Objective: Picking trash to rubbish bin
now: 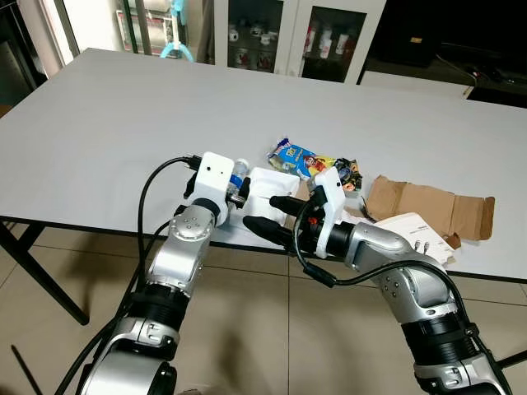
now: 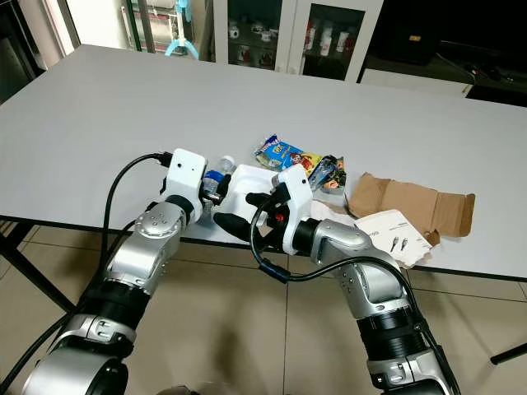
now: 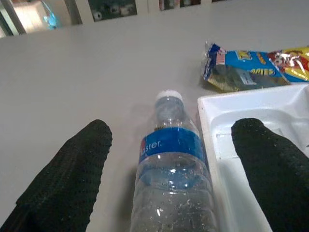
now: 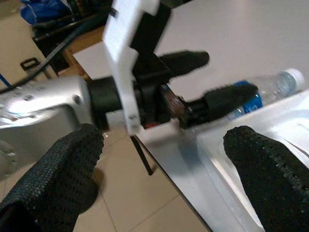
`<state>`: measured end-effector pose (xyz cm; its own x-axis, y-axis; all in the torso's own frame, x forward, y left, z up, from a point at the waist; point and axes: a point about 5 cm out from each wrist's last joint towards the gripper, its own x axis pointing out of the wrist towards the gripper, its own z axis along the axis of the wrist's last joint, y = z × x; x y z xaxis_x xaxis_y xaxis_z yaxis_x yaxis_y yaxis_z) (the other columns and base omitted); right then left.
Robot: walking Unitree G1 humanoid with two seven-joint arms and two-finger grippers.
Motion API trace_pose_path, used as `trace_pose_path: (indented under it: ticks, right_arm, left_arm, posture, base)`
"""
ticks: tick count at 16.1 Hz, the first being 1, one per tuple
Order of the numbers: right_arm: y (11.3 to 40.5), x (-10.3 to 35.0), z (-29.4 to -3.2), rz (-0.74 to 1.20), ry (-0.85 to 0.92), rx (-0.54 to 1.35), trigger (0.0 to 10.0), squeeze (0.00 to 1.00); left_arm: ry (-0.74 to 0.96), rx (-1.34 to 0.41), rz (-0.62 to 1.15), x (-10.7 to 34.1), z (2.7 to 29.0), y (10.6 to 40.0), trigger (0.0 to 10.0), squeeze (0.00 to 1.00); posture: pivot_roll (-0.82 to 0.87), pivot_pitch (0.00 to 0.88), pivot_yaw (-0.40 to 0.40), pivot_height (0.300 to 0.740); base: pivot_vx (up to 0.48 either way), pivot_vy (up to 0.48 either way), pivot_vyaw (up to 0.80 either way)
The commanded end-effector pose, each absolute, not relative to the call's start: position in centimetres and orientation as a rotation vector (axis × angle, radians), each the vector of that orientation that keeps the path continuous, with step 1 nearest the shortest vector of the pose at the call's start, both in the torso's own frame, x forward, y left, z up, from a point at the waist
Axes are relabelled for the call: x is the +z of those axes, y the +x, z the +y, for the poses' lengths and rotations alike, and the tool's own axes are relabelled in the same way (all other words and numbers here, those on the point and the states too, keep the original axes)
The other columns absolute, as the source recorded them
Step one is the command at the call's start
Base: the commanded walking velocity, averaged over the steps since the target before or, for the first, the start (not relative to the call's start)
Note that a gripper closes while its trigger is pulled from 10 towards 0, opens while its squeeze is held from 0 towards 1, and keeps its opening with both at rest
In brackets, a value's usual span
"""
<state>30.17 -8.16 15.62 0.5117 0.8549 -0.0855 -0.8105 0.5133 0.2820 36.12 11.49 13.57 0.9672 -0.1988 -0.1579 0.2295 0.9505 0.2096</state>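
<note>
A clear plastic water bottle (image 3: 173, 164) with a blue label lies on its side near the front edge of the white table (image 1: 123, 115). My left gripper (image 3: 174, 131) is open, one finger on each side of the bottle and neither touching it. Right beside the bottle sits a white foam tray (image 1: 265, 183). A blue and yellow snack wrapper (image 1: 296, 158) lies just behind the tray. My right gripper (image 1: 260, 211) is open at the table's front edge, over the tray's near side, pointing toward the left gripper, with nothing between its fingers.
A dark crumpled wrapper (image 1: 350, 173), a torn brown cardboard piece (image 1: 428, 206) and a white printed booklet (image 1: 416, 234) lie to the right. Glass-door cabinets (image 1: 329, 37) stand behind the table. A black table leg (image 1: 33, 263) slants over the tiled floor at the left.
</note>
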Motion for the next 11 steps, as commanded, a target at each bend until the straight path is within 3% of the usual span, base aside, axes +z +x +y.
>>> trace_pose_path:
  ticks: [1,11]
  right_arm:
    - [30.0,16.0,-8.3,0.219,0.203,1.018,10.0,0.00]
    - [29.3,16.1,-7.9,0.223,0.216,1.051,10.0,0.00]
  left_arm:
    - [0.236,-0.214,0.168,13.3,11.1,36.3,10.0,0.00]
    - [0.304,-0.111,0.353,10.5,12.8,35.9,10.0,0.00]
  posture:
    - [0.03,0.031,-0.081,0.740]
    - [0.03,0.033,-0.082,0.740]
  base:
    - [0.000,0.000,0.00]
    - [0.000,0.000,0.00]
